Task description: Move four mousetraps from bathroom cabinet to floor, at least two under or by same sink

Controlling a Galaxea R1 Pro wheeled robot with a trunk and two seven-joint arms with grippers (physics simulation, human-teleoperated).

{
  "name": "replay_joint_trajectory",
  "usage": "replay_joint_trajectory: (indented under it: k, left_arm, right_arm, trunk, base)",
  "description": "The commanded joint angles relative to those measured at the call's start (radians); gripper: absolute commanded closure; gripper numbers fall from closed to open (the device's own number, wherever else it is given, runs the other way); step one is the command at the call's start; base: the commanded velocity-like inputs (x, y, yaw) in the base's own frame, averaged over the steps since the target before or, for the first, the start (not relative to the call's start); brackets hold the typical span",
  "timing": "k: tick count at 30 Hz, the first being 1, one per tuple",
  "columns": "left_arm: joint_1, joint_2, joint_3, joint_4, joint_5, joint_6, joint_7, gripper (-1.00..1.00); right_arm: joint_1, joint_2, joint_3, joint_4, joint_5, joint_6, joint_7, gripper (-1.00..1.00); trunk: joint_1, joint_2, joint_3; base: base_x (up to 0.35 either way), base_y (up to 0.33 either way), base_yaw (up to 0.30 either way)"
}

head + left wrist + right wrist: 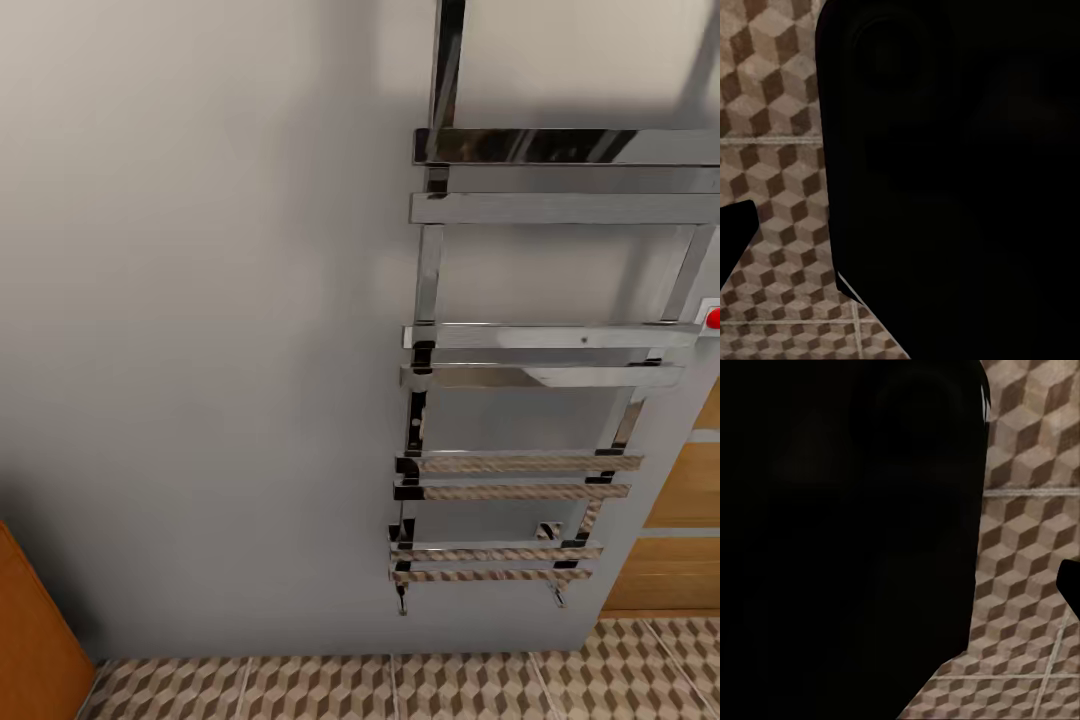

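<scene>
Bathroom floor (400,690) of large square tiles printed with brown, beige and white cubes and pale grout lines is running along the foot of a plain grey wall (200,300) in the head view. An orange-brown wooden corner, likely the cabinet (30,640), is showing at that view's lower left edge, standing on the tiles against the wall. A chrome ladder-style towel rail (520,400) with flat horizontal bars is hanging on the wall to the right, its lowest bars reflecting the tile pattern. Beside the rail, at the far right, orange-brown wood panels (680,560) are reaching down to the floor, and a small red dot (713,319) is sitting near the right end of one bar.

Both wrist views are looking down on the same cube-patterned tiles, each largely blocked by a dark black shape close to the lens. Whether either tool is open or closed cannot be told.
</scene>
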Motion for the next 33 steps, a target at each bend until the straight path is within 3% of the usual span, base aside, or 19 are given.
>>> replay_joint_trajectory:
  k: [1, 5, 12, 28, 33]
  left_arm:
    - [0.005, -0.006, 0.005, 0.002, 0.002, -0.002, -0.005, -1.0]
    - [0.005, -0.007, 0.005, 0.002, 0.002, -0.002, -0.005, -1.0]
    - [0.005, -0.007, 0.005, 0.002, 0.002, -0.002, -0.005, -1.0]
    - [0.005, -0.012, 0.005, 0.002, 0.002, -0.002, -0.005, -1.0]
    - [0.005, -0.012, 0.005, 0.002, 0.002, -0.002, -0.005, -1.0]
  right_arm:
    - [0.0, 0.006, 0.004, -0.006, 0.002, -0.006, -0.003, -1.0]
    - [0.0, 0.028, 0.004, -0.018, 0.002, -0.01, -0.003, -1.0]
    - [0.0, 0.035, 0.004, -0.02, 0.003, -0.01, -0.003, -1.0]
    - [0.0, 0.038, 0.002, -0.022, 0.003, -0.014, -0.003, -1.0]
    - [0.0, 0.038, 0.002, -0.023, 0.003, -0.014, -0.003, -1.0]
  trunk:
    - [0.0, -0.001, -0.001]
    - [0.0, -0.001, -0.001]
    - [0.0, -0.001, -0.001]
    - [0.0, -0.001, -0.001]
    - [0.0, -0.001, -0.001]
  base:
    - [0.0, 0.0, 0.0]
    - [0.0, 0.0, 0.0]
    - [0.0, 0.0, 0.0]
    - [-0.003, 0.0, 0.0]
    - [-0.2, 0.0, 0.0]
